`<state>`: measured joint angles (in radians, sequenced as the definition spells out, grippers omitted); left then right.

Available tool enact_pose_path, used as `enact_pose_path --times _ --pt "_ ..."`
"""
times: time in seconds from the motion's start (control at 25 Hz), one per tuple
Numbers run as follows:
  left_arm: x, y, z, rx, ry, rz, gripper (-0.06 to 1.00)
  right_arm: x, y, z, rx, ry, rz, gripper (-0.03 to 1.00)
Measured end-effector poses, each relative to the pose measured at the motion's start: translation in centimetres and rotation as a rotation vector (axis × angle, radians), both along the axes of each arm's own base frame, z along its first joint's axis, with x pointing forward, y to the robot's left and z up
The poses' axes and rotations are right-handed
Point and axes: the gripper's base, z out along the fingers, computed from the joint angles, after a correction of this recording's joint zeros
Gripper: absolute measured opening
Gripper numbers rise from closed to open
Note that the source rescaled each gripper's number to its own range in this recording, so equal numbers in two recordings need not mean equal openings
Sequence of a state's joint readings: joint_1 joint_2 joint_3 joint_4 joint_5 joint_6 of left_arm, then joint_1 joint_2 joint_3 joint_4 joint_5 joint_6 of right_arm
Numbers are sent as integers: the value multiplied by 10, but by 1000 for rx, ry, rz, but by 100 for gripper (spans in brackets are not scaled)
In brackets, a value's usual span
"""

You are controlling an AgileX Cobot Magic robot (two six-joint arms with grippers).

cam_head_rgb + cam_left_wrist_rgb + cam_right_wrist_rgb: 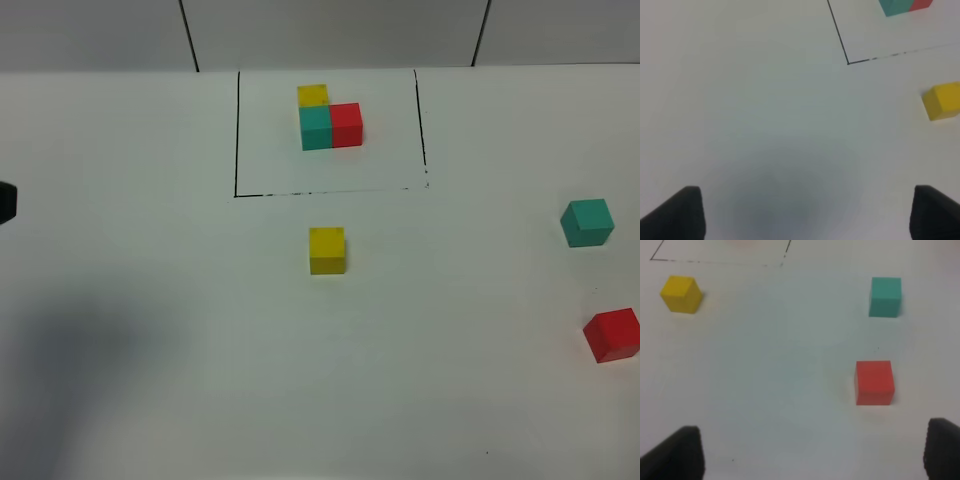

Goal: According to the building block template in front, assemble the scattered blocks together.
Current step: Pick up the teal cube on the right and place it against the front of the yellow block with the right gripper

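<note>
Red cube [874, 382], near right, lies closest to the right gripper [808, 452].
Its jaws are spread and empty, like the left gripper [810, 215]; yellow cube [327, 250] sits in the middle.

plain white tabletop [150, 300], pale grey panelled wall [330, 30] along its far edge, two dark slanted seams [189, 35], soft grey shadow [80, 380] near-left, even light
</note>
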<state>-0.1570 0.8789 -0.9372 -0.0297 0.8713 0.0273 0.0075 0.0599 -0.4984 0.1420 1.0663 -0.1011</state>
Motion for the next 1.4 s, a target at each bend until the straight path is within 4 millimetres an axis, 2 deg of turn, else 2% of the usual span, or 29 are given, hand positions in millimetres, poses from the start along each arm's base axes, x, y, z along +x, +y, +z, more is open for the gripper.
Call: enact_pose_path --times 0.24,0.4,0.76,1.2,1.4 --pt "-39 6 -1 -34 -58 23 96 0 0 0 1 0 0 99" --pt "-60 7 -10 -63 -80 19 95 0 0 0 1 0 0 99" --pt "-96 6 -53 -110 -83 -53 92 0 0 0 1 0 0 99" --pt "-148 13 -58 -92 -289 -111 92 0 0 0 3 0 1 99" --pt "-164 15 -76 -82 -302 -126 92 0 0 0 3 0 1 99"
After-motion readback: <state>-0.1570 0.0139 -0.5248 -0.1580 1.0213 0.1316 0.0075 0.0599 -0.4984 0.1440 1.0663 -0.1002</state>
